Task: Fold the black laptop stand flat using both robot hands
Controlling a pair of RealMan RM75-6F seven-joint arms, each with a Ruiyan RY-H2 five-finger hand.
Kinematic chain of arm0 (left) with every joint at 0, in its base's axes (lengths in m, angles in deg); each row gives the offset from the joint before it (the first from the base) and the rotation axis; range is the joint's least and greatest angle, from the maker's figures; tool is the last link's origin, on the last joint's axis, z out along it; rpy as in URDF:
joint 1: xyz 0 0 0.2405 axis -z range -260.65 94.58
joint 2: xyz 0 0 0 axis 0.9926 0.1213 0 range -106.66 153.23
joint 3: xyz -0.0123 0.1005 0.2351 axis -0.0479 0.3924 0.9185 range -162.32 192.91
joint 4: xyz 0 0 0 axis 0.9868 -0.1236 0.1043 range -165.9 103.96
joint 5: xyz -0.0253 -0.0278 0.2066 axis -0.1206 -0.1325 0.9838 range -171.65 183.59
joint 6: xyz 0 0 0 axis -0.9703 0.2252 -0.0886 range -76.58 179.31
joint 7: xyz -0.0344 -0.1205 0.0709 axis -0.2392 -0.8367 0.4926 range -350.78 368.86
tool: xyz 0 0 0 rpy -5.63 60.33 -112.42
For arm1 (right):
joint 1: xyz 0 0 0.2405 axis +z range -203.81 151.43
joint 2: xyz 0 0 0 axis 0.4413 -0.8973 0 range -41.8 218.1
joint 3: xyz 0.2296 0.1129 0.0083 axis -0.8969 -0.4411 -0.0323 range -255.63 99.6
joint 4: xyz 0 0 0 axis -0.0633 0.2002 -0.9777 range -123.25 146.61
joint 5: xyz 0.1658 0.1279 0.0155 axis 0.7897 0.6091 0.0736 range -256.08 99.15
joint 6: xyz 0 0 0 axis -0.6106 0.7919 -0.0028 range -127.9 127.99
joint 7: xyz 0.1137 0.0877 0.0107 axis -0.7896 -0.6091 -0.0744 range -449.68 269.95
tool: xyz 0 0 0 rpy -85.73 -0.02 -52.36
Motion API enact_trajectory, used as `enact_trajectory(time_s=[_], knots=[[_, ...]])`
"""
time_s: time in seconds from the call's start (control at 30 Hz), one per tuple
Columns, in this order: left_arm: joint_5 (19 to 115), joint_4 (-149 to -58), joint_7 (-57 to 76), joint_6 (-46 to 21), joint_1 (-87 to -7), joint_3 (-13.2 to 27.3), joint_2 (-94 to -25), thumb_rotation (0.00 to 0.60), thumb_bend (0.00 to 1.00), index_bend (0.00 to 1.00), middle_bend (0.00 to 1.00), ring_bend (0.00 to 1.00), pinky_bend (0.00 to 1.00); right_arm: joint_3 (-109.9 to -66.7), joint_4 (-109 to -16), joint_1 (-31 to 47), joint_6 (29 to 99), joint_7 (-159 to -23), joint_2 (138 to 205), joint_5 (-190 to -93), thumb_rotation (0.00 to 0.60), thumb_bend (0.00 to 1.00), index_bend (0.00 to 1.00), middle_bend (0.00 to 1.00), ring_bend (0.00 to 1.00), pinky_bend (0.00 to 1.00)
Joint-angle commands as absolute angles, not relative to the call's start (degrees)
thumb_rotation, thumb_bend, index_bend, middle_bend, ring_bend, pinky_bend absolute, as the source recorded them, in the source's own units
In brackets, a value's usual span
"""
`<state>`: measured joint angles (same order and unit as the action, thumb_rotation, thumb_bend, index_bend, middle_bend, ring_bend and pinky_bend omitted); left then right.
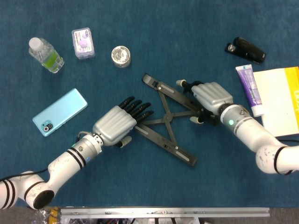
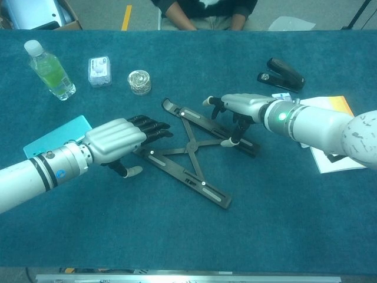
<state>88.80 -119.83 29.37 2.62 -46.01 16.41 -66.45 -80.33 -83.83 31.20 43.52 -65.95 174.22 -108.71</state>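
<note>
Blue-green carpeted tabletop (image 1: pixel 196 56) carries 1 black X-shaped folding laptop stand (image 1: pixel 169 118) at its middle, its 2 long rails running diagonally from upper left to lower right. It lies between 2 hands: the left hand (image 1: pixel 115 125), fingers spread and empty, reaches its fingertips (image 2: pixel 158 126) toward the near rail's end, while the right hand (image 1: pixel 210 96) arches over the far rail, touching it; a grip cannot be told.
</note>
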Motion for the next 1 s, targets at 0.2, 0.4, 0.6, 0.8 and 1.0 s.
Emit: enact_trajectory(time_s=[0.2,0.4,0.6,0.8,1.0], knots=[[87.45,-119.18,28.62,2.82,-45.84,16.46,-67.32,0.6,0.34,0.0,0.0,0.0,0.0,-79.79,-83.13,31.77,43.6,-66.05,174.87,-108.01,0.6,0.2,0.0,0.22,0.13,0.29],[87.08,-118.34,28.78,2.91,-45.56,16.69,-68.82,0.6,0.34,0.0,0.0,0.0,0.0,-79.38,-82.88,31.85,43.41,-66.45,175.05,-108.07,0.6,0.2,0.0,0.22,0.13,0.29],[86.9,-116.89,28.19,2.65,-45.32,16.53,-70.99,0.6,0.34,0.0,0.0,0.0,0.0,-79.08,-82.73,31.82,43.34,-66.87,175.03,-108.4,0.6,0.2,0.0,0.22,0.13,0.29],[86.68,-115.5,27.76,2.53,-44.89,16.1,-72.59,0.6,0.34,0.0,0.0,0.0,0.0,-78.99,-82.73,31.95,43.18,-67.22,175.08,-108.52,0.6,0.2,0.0,0.22,0.13,0.29],[86.05,-114.22,27.53,2.4,-44.61,15.65,-73.76,0.6,0.34,0.0,0.0,0.0,0.0,-78.83,-82.51,32.09,42.9,-67.54,175.33,-108.55,0.6,0.2,0.0,0.22,0.13,0.29]])
